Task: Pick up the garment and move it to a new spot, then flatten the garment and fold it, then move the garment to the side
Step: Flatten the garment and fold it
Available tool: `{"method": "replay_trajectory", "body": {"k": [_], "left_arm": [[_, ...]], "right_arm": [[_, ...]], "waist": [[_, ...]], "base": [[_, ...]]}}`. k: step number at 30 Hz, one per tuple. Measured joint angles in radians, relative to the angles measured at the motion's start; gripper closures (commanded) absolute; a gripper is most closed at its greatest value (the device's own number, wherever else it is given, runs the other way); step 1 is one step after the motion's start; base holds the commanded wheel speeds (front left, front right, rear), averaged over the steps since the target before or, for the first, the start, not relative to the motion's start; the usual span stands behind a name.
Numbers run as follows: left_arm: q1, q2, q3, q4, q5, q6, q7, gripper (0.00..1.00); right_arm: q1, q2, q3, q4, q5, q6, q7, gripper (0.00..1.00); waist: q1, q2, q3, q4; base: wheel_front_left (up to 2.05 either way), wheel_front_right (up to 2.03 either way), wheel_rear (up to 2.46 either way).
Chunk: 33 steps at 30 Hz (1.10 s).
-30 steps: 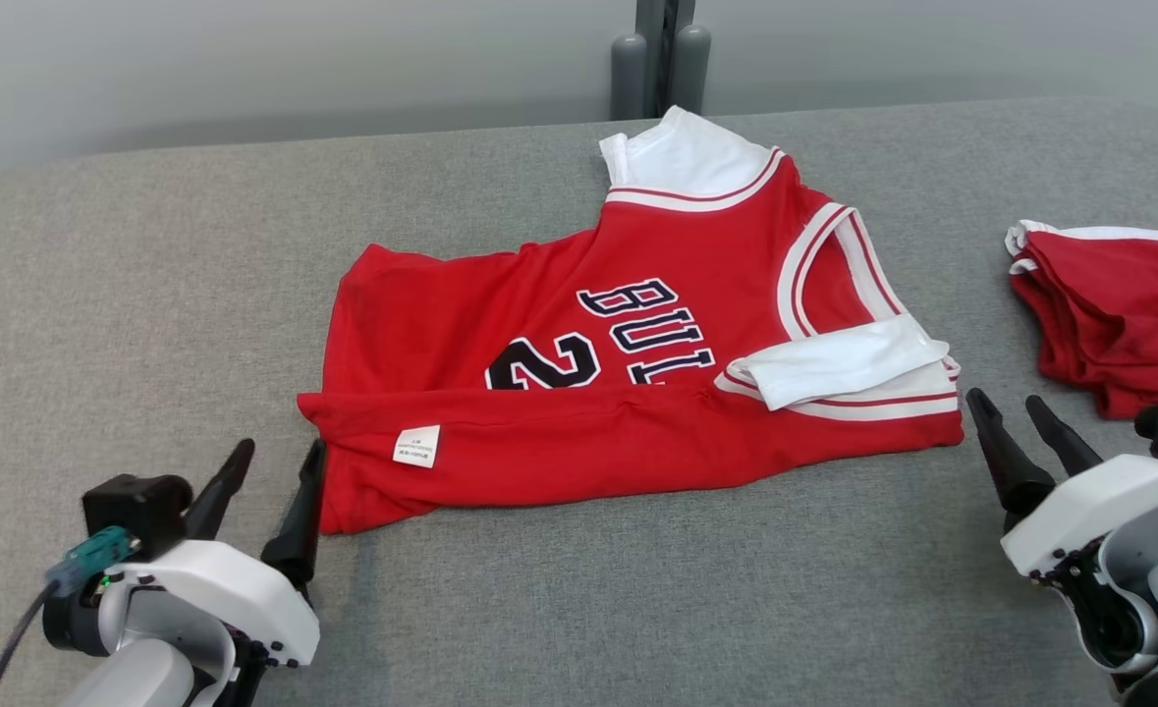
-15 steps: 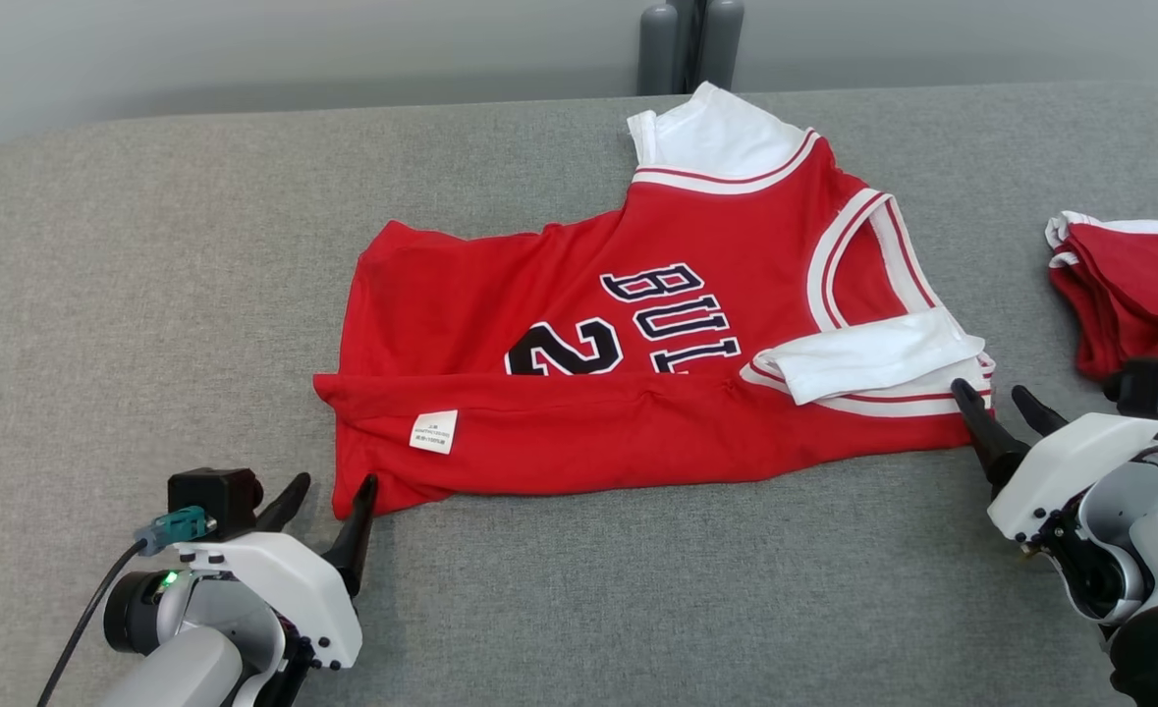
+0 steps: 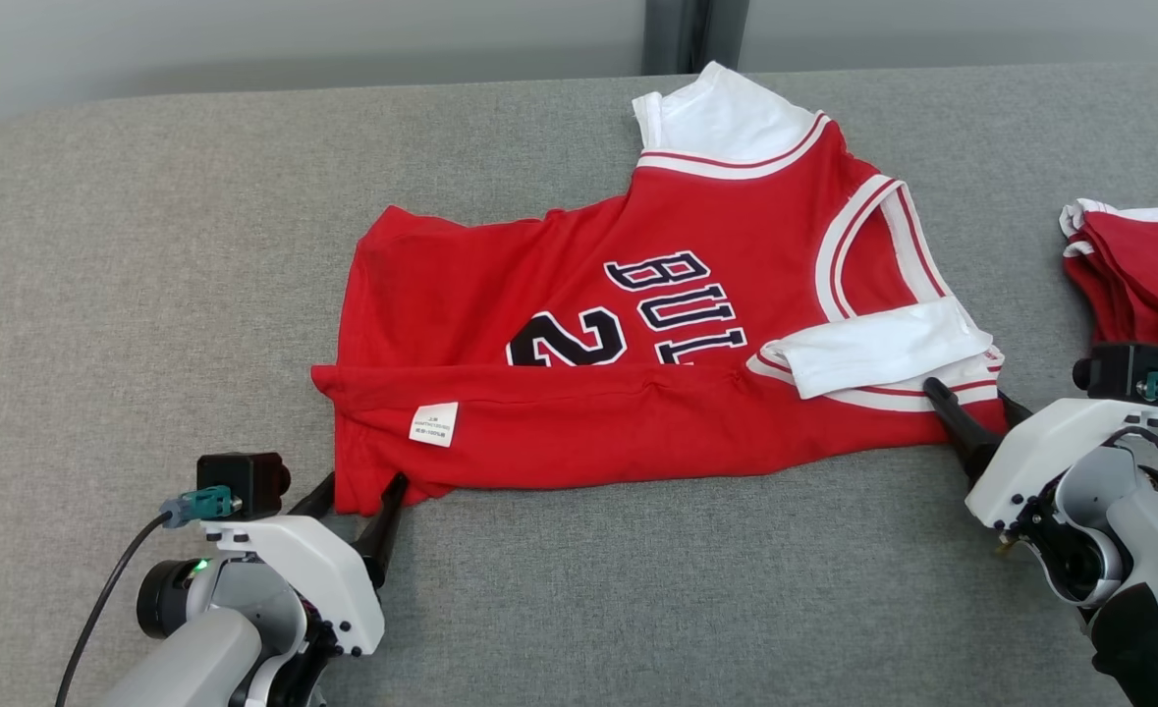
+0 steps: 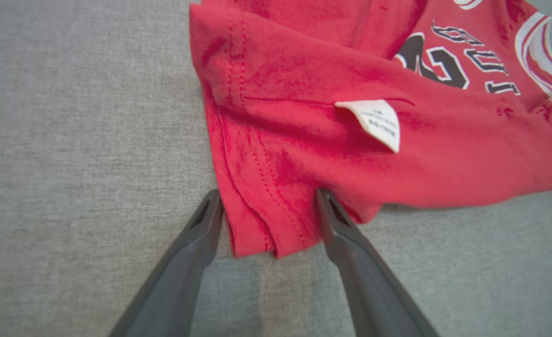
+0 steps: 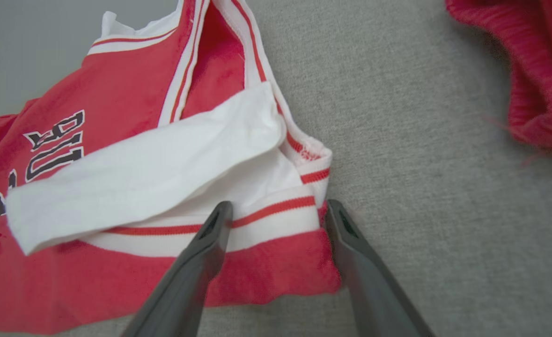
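- Red mesh-knit fabric is seen spread on the grey upholstered surface [image 3: 146,245]: a basketball jersey [image 3: 559,432] with white trim, lying apart from a second red garment [image 3: 1138,285] and to the left of it.
- The jersey's near edge is seen turned over, with a white care label [image 3: 434,423] exposed, so the flattening is judged done and the folding is judged to be in hand.
- The right gripper [image 3: 966,393] is placed between the jersey and the second red garment, at the jersey corner nearest that garment; its claw is spread, with the striped hem corner lying between the fingers [image 5: 210,252], and nothing is pinched.
- The left gripper [image 3: 362,483] is placed at the near corner farthest from the second red garment; its claw is likewise spread astride the stitched hem [image 4: 257,220], and nothing is gripped.
- A closing of both claws on their corners is called for next, with every layer caught.
- An even, joint lift is then needed, so that the fold is not skewed and the loose white sleeve is not dragged out.
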Motion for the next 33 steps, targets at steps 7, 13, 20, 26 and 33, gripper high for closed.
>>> {"method": "replay_trajectory", "body": {"k": [7, 13, 20, 26, 33], "left_arm": [[-0.002, 0.003, -0.006, -0.002, -0.015, 0.000, 0.039, 1.00], [0.014, 0.025, -0.009, -0.021, -0.024, -0.002, 0.052, 1.00], [0.053, 0.081, -0.002, -0.094, -0.041, -0.003, 0.068, 1.00], [0.102, 0.148, -0.013, -0.192, -0.060, 0.001, 0.123, 1.00], [0.163, 0.218, -0.036, -0.280, -0.077, 0.020, 0.187, 1.00]], "right_arm": [[-0.011, 0.004, 0.050, 0.005, 0.047, 0.000, -0.013, 1.00], [-0.013, -0.016, 0.085, -0.002, 0.098, 0.000, -0.012, 1.00], [-0.005, -0.068, 0.135, -0.049, 0.154, 0.000, 0.048, 1.00], [0.044, -0.119, 0.144, -0.101, 0.215, 0.000, 0.112, 1.00], [0.144, -0.148, 0.134, -0.167, 0.252, 0.000, 0.130, 1.00]], "waist": [[0.0000, 0.0000, -0.007, -0.002], [0.0000, 0.0000, -0.030, -0.002], [0.0000, 0.0000, -0.076, -0.005], [0.0000, 0.0000, -0.113, -0.013], [0.0000, 0.0000, -0.128, -0.030]], "base": [[0.00, 0.00, 0.00], [0.00, 0.00, 0.00], [0.00, 0.00, 0.00], [0.00, 0.00, 0.00], [0.00, 0.00, 0.00]]}}
